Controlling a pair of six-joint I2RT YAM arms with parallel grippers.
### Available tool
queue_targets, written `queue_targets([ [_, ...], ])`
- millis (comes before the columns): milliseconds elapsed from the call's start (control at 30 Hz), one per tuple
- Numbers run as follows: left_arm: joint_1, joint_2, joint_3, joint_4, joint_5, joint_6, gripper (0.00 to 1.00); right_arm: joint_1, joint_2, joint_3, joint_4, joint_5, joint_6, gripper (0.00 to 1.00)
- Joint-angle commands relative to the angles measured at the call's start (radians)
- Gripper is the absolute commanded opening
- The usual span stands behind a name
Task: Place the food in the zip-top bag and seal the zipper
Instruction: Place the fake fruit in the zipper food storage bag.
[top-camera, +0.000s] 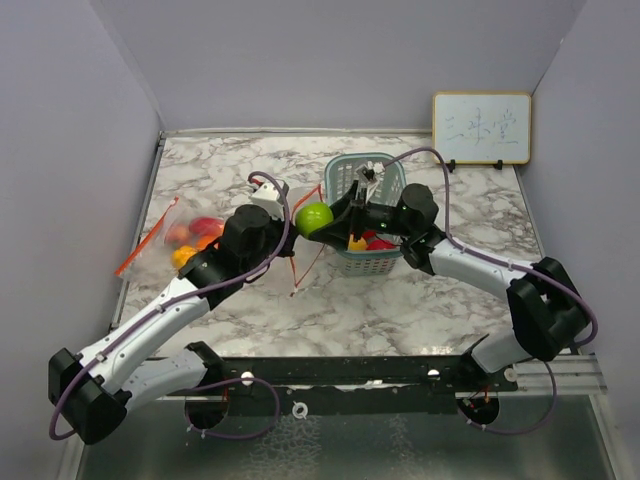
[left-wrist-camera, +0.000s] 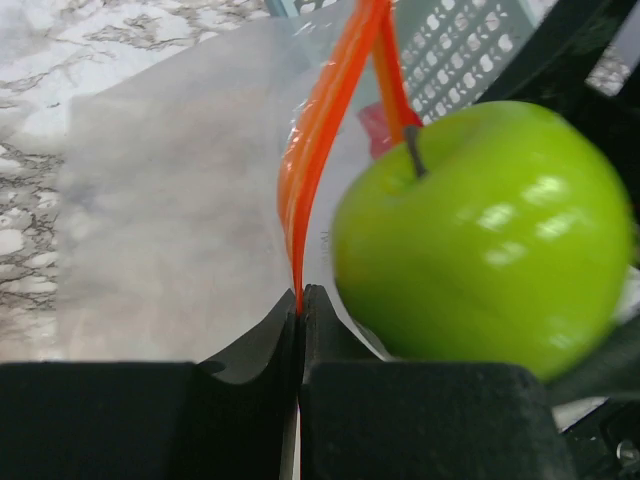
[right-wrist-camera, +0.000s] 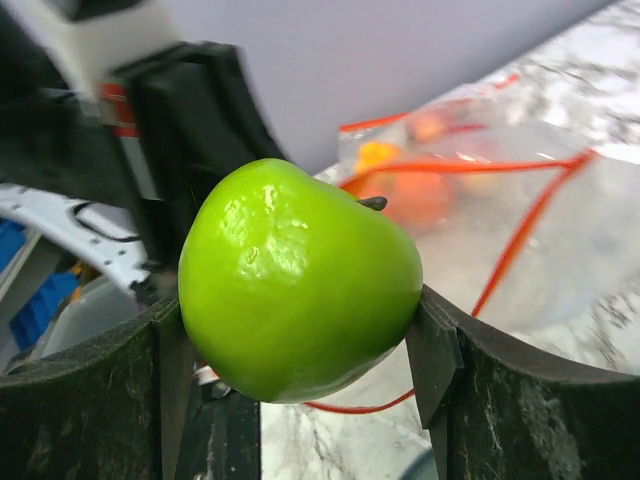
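My right gripper is shut on a glossy green apple, one piece of the food, and holds it off the table at an empty bag's mouth. Another clear zip-top bag lies at the left with red and orange fruits inside. My left gripper is shut on the empty bag's orange zipper edge and lifts it, with the apple just to its right. From above, the apple hangs between both grippers. More red and yellow fruits lie in the teal basket.
The teal lattice basket stands right behind the right gripper at mid-table. A small whiteboard leans at the back right. Grey walls close in the marble table on the left, back and right.
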Motion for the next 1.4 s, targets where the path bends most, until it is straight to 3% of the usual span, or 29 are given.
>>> queue_targets([
  [0,0.005,-0.060,0.045,0.048,0.077,-0.042,0.00,0.007,0.012,0.024,-0.168,0.216,-0.109,0.34],
  [300,0.005,-0.072,0.062,0.052,0.081,-0.043,0.00,0.044,-0.009,0.104,-0.467,0.514,-0.282,0.34],
  [567,0.006,-0.020,0.048,0.124,0.127,-0.058,0.00,0.172,0.022,0.209,-0.575,0.657,-0.378,0.37],
  [767,0.007,-0.018,0.033,0.142,0.118,-0.060,0.00,0.229,0.019,0.227,-0.610,0.678,-0.444,0.39],
  [967,0.007,-0.054,0.046,0.133,0.093,-0.055,0.00,0.253,0.027,0.223,-0.630,0.635,-0.507,0.62],
  [1033,0.007,-0.064,0.041,0.131,0.092,-0.061,0.00,0.253,0.021,0.225,-0.632,0.637,-0.508,0.80],
  [1067,0.007,-0.070,0.036,0.128,0.093,-0.063,0.00,0.253,0.012,0.225,-0.632,0.638,-0.508,0.94],
  [1100,0.008,-0.073,0.031,0.124,0.091,-0.065,0.00,0.253,0.002,0.226,-0.633,0.643,-0.508,1.00],
  [1367,0.009,-0.100,-0.052,0.091,0.019,-0.070,0.00,0.253,-0.162,0.231,-0.725,0.733,-0.540,1.00],
])
